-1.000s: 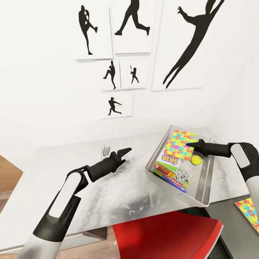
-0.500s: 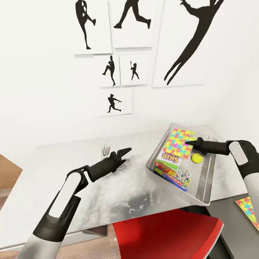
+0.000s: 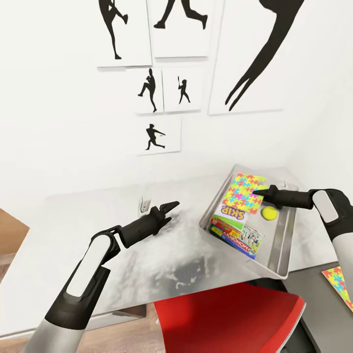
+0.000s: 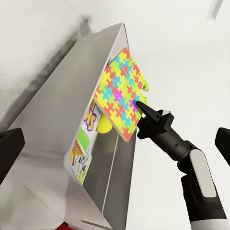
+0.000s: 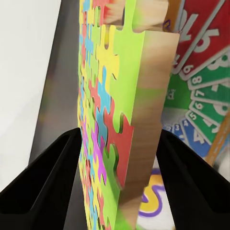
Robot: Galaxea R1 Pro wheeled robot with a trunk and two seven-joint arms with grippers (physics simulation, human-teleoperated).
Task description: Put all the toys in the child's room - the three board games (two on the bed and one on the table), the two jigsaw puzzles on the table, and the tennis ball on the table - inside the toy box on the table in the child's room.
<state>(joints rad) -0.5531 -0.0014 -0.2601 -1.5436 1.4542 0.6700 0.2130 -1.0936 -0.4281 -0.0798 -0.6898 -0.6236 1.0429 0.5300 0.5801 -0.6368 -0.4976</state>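
Observation:
The toy box (image 3: 282, 245) stands on the light grey table (image 3: 98, 230) at the right. Over its far end my right gripper (image 3: 259, 189) is shut on one edge of a jigsaw puzzle (image 3: 242, 192), which hangs tilted above the contents. The left wrist view shows the same puzzle (image 4: 120, 93), gripper (image 4: 140, 101) and box wall (image 4: 62, 105). Inside lie the Skip-Bo game (image 3: 230, 212), the Monopoly game (image 3: 240, 238) and the tennis ball (image 3: 268, 213). A second puzzle (image 3: 340, 284) lies on the dark top. My left gripper (image 3: 171, 205) hovers open over the table.
A red chair (image 3: 230, 318) stands against the table's front edge below the box. The white wall with black player prints (image 3: 157, 137) rises right behind the table. A small white wall plate (image 3: 143, 205) sits just beyond my left gripper.
The head camera has tilted down a little, so the prints and table sit higher in the picture. My right gripper keeps the puzzle over the box; the left arm has not moved.

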